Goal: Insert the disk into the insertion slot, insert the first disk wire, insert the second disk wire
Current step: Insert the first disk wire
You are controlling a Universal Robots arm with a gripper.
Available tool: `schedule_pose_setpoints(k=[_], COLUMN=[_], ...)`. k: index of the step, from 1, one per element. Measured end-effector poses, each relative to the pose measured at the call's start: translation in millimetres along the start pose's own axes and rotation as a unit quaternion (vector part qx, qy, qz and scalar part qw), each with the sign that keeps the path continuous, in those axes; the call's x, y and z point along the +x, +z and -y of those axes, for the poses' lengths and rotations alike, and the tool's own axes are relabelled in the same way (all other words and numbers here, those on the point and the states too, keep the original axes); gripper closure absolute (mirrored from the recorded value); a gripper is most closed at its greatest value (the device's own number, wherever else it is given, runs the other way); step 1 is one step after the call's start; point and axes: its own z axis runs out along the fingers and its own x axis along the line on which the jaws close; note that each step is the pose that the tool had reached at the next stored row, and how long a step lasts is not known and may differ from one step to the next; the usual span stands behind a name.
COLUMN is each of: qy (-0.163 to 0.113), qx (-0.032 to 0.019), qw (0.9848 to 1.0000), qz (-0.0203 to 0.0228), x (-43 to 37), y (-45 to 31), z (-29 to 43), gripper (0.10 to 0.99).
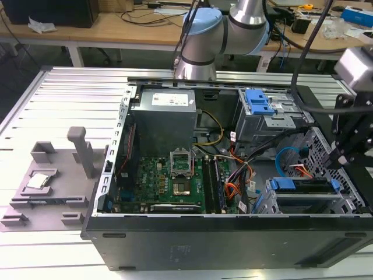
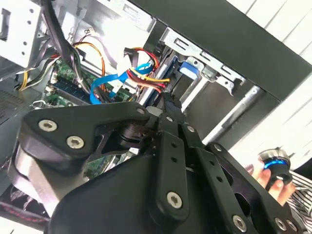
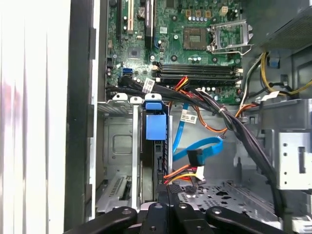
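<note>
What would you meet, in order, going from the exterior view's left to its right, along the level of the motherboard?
grey fixture tray → green motherboard → orange wire bundle → disk in its blue carrier, sitting in the metal cage

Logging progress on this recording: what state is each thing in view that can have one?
disk: seated in the insertion slot, blue handle facing out.
blue data wire: connector hanging free, not plugged into the disk.
coloured power wires: beside the disk; cannot tell if plugged.
CPU socket: open, frame raised.
computer case: side open.
gripper: over the drive cage.
</note>
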Motion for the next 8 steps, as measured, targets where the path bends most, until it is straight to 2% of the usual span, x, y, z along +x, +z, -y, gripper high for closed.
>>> schedule_pose_setpoints(k=[2,8], qy=[0.0,0.0], qx=[0.0,0.0], qw=[1.0,1.0], qz=[-0.0001,0.0], x=[-0.2,-0.2], y=[-4.0,-4.2], z=[-0.2,-0.3], gripper=[0.98,0.98])
